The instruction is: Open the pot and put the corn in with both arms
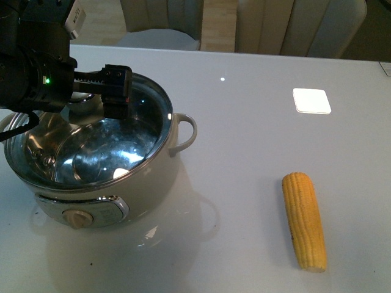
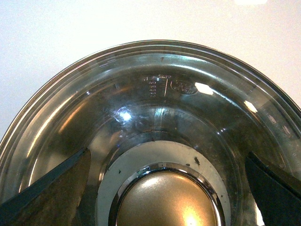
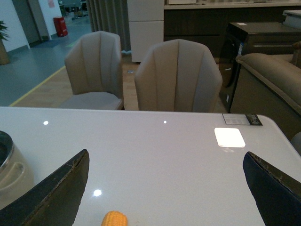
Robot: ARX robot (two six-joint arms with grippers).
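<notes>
The cream-white pot (image 1: pixel 153 177) stands at the left of the white table, its steel-rimmed glass lid (image 1: pixel 140 131) on it. My left gripper (image 1: pixel 98 101) hangs just above the lid's middle. In the left wrist view the left gripper (image 2: pixel 167 151) is open, its fingers (image 2: pixel 51 188) on either side of the lid's golden knob (image 2: pixel 167 202) and apart from it. The yellow corn (image 1: pixel 304 221) lies on the table to the right. My right gripper (image 3: pixel 165 153) is open and empty above the table, with the corn's tip (image 3: pixel 114 219) below it and the pot's handle (image 3: pixel 11 174) off to one side.
A bright square light patch (image 1: pixel 311 101) lies on the table at the back right. Beige chairs (image 3: pixel 178 75) stand behind the table's far edge. A small label (image 3: pixel 241 119) sits near the far right corner.
</notes>
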